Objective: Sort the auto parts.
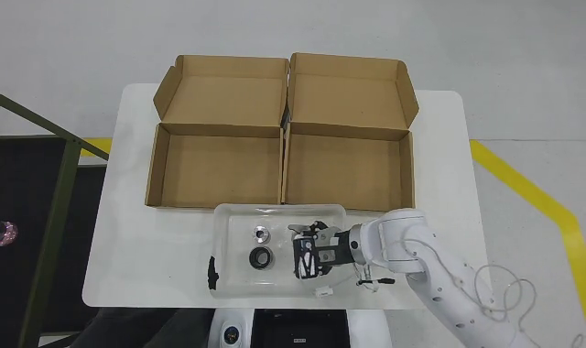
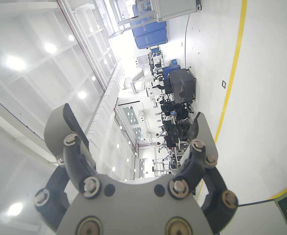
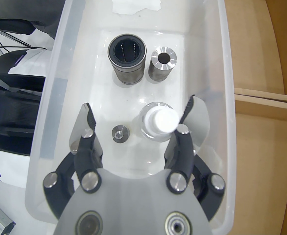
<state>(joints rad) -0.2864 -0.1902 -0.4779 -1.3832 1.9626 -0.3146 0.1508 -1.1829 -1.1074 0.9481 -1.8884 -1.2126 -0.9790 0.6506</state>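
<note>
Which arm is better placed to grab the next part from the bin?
Right. The right gripper, open, hangs in the clear bin over the white-capped bottle and a small metal part; the left gripper, open, faces the room.

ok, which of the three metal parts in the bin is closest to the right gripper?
The small short stud, beside the white-capped bottle, below the open right gripper. The black-rimmed bearing and the bored sleeve stand farther off.

You've got two cardboard boxes (image 1: 217, 169) (image 1: 346, 172) and one clear bin (image 3: 225, 74). Inside, count three metal parts: big bearing (image 3: 127, 57), sleeve (image 3: 161, 64), small plug (image 3: 120, 134), plus one white-capped bottle (image 3: 161, 121).
</note>
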